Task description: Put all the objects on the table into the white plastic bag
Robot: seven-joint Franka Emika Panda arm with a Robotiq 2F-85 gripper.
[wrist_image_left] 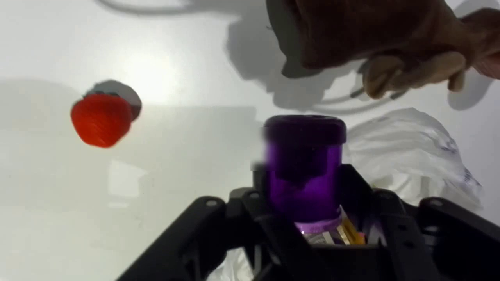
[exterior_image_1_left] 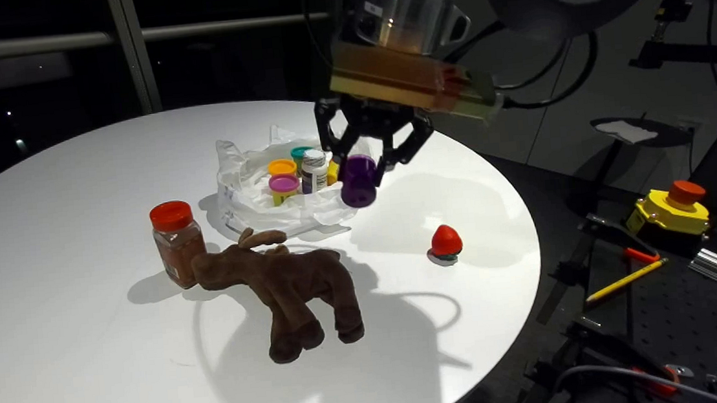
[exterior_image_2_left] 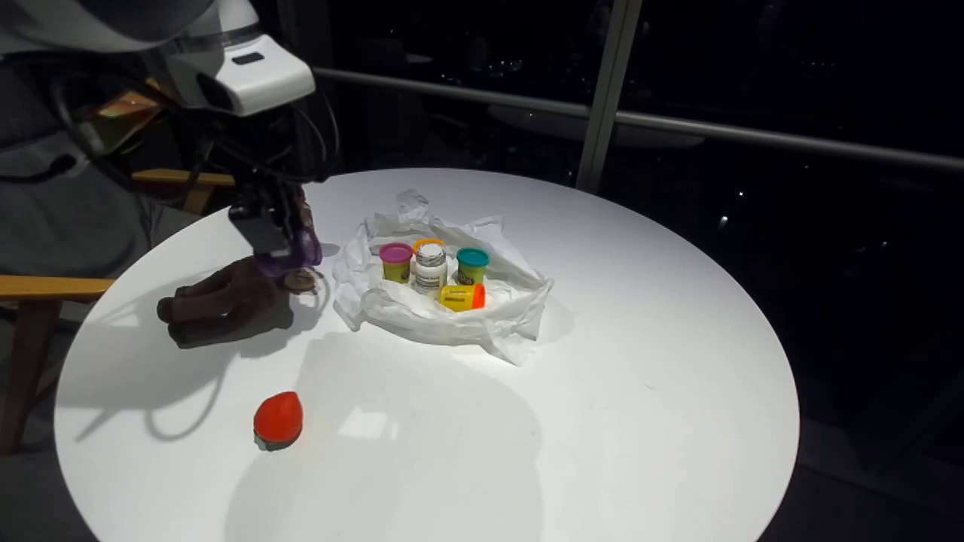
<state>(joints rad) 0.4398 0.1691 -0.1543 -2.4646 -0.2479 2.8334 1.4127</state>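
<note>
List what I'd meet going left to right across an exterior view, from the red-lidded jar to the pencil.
In an exterior view: red-lidded jar → pink-lidded tub → white bottle → purple bottle → strawberry → pencil. Left out where overlap blurs the order, such as plush toy and bag.

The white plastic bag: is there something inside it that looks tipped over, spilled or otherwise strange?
Yes: in an exterior view, the yellow tub lies on its side in the bag, while the white bottle and three other tubs stand upright. I see nothing spilled.
</note>
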